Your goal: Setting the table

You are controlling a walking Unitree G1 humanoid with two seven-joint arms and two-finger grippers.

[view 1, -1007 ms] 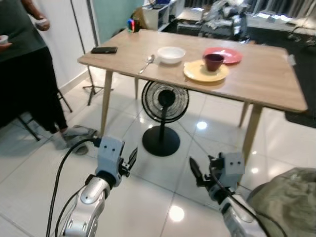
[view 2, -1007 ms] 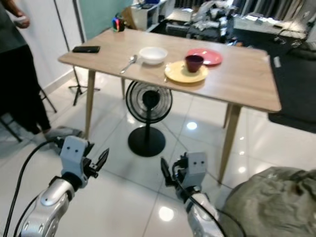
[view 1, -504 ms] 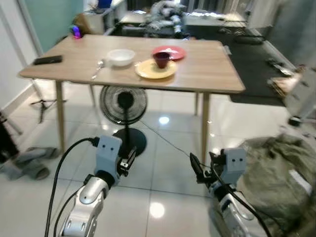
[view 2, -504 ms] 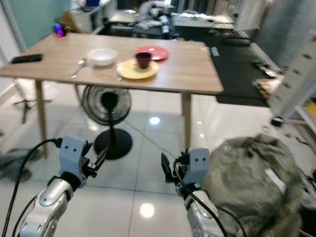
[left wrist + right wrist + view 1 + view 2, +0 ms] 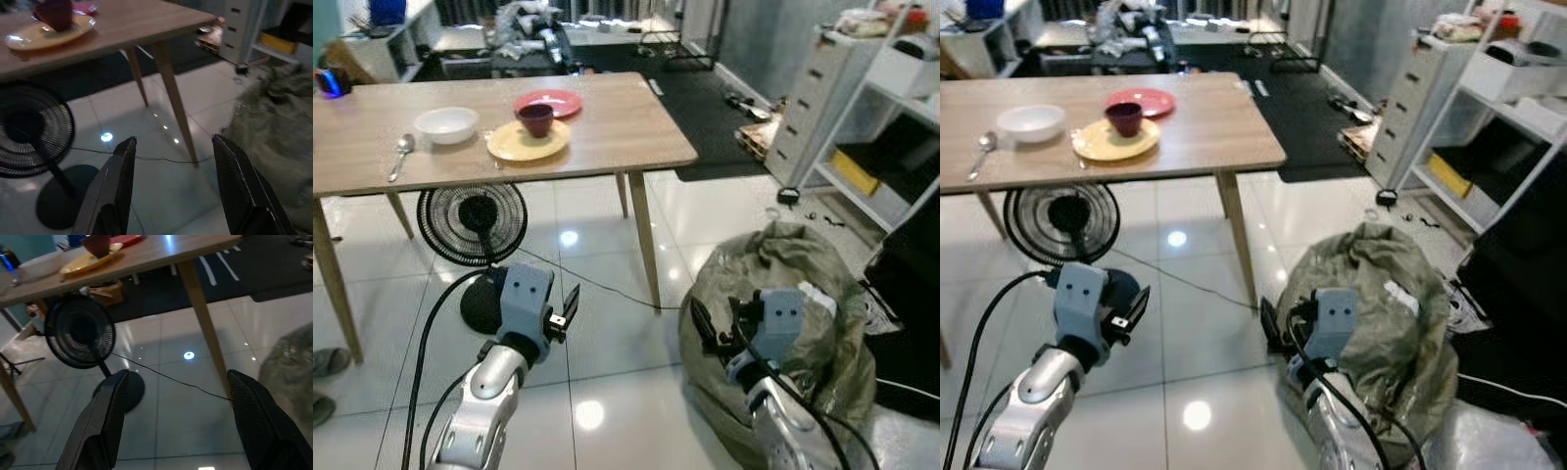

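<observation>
At 11 o'clock, on the light wooden table (image 5: 607, 127): dark red cup (image 5: 535, 118) seen on round yellow plate (image 5: 528, 142) | left gripper (image 5: 570, 301) held low, fingers apart, empty | right gripper (image 5: 697, 321) likewise spread, empty.

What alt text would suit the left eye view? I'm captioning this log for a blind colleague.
A wooden table holds a white bowl, a spoon, a red plate and a dark cup on a yellow plate. Below, the left gripper and right gripper hang open over the tiled floor, beside a fan and an olive sack.
</observation>
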